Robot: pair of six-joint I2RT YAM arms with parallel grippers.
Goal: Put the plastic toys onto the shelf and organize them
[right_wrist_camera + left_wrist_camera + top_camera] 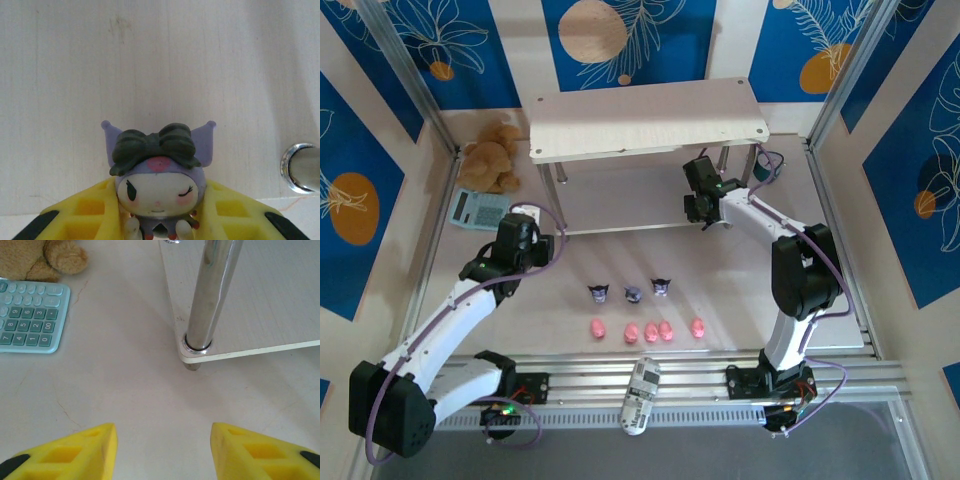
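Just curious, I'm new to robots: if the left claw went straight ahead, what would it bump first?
Probably the near corner of the shelf, where its silver leg stands, though depth is unclear.

The teal calculator (30, 315) beside the plush bear shows key digits 9, 6, 3, 8, 5, 2, 00 and 0.

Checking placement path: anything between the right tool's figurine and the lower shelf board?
Nothing visible. The right tool holds the figurine at the edge of the board; ahead it is bare, one leg off to the right.
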